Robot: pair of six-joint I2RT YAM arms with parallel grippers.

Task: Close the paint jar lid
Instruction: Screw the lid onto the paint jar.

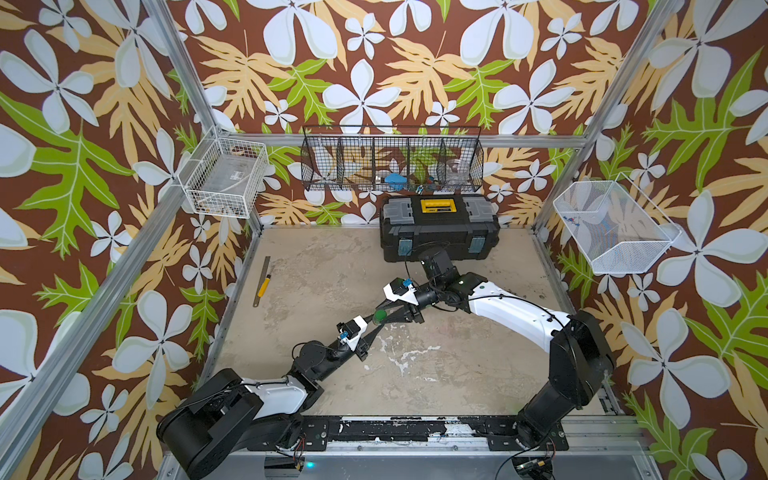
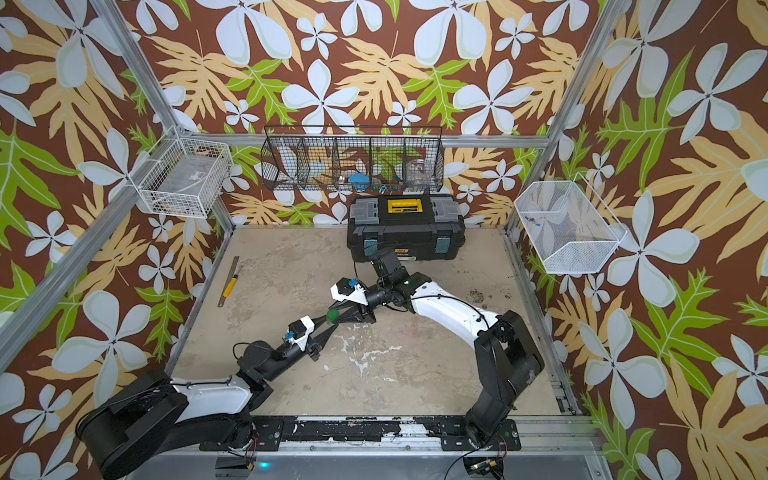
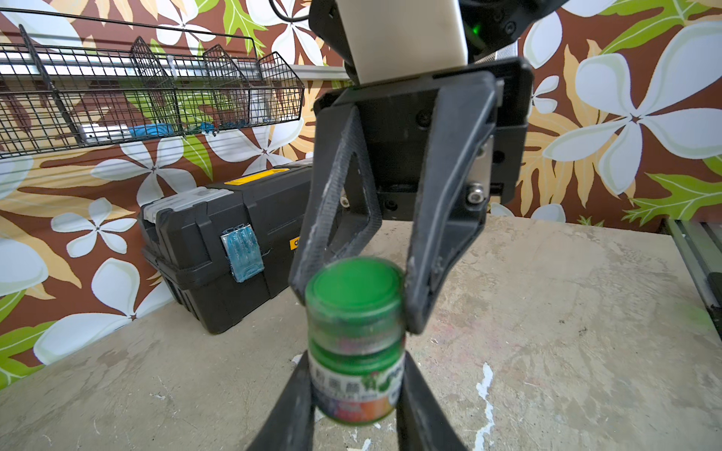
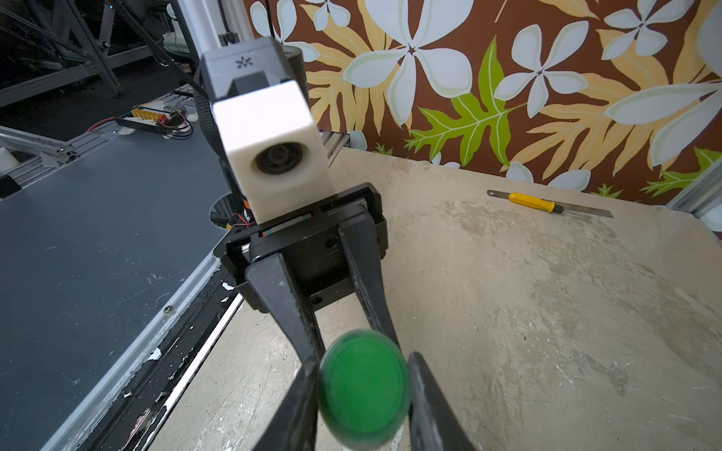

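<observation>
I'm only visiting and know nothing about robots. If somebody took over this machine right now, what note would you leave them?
Left gripper: shut on the paint jar, gripping its labelled body.
Right gripper: shut on the lid, one finger on each side of its rim.
Where: the lid sits on the jar's mouth. The pair is held between the two arms over the middle of the table, in front of the black toolbox.
Done: jar in hand, lid placed on top.
Left: I cannot tell how tight the lid is. It probably needs turning until snug, then release.
</observation>
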